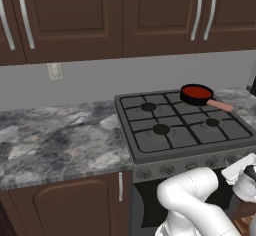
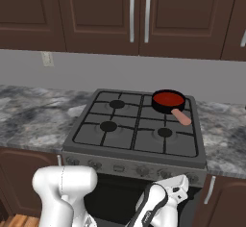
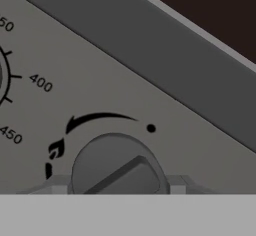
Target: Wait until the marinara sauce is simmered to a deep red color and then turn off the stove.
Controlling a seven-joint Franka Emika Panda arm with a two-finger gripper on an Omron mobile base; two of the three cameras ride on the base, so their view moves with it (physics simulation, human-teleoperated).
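The marinara sauce [image 1: 196,91] [image 2: 168,97] looks deep red in its small black pan with a salmon-pink handle [image 1: 220,105], on the back right burner of the stove [image 1: 150,142] [image 2: 120,142]. My gripper [image 3: 118,185] is down at the stove's front panel, at the right end of the knob row. In the hand view a round grey knob [image 3: 117,165] sits between the two fingertips [image 3: 59,184], which touch its sides. The knob's bar is slanted, below a curved flame-scale mark and a dot. My hand [image 1: 239,169] [image 2: 177,185] presses close to the panel.
A marbled grey counter [image 1: 55,140] runs left of the stove and a narrower stretch lies on its right [image 2: 223,130]. Dark brown cabinets hang above and stand below. An oven dial with 400 and 450 marks [image 3: 40,82] is left of the knob. A wall outlet [image 1: 54,71] is behind.
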